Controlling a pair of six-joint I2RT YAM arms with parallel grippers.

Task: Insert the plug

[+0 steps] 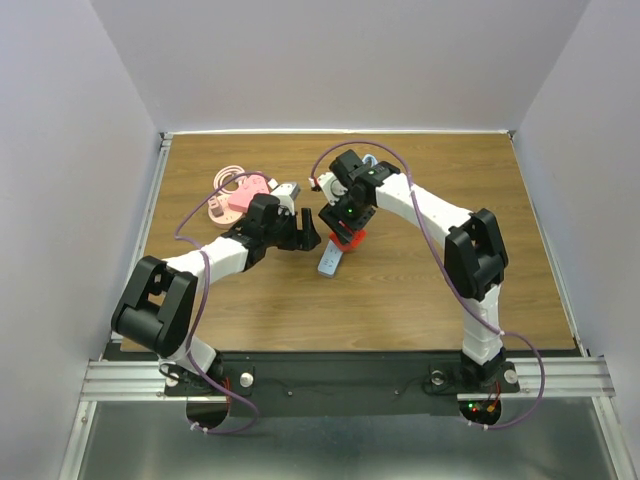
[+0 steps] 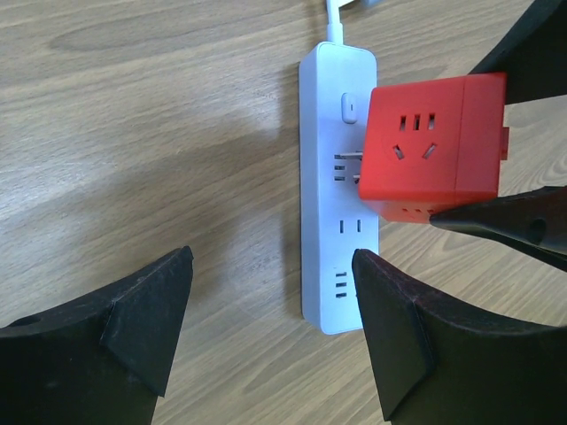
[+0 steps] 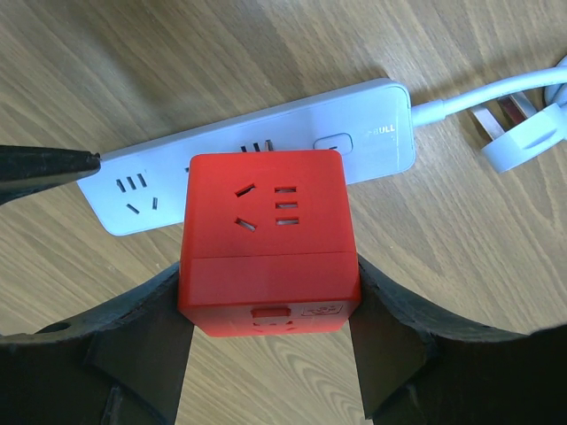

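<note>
1. Top view: the right fingers [image 1: 341,224] hold the red plug [image 1: 347,238] over the middle of the pale blue power strip [image 1: 329,263] on the bench [image 1: 420,290]. The left fingers [image 1: 308,232] hang just beside it.
2. Left wrist: the left fingers [image 2: 133,328] are spread wide and grip nothing, with the strip's end between them. The plug's metal pins [image 2: 348,160] meet the strip's sockets.
3. Right wrist: the right fingers [image 3: 133,345] are clamped on the plug's two sides.
</note>
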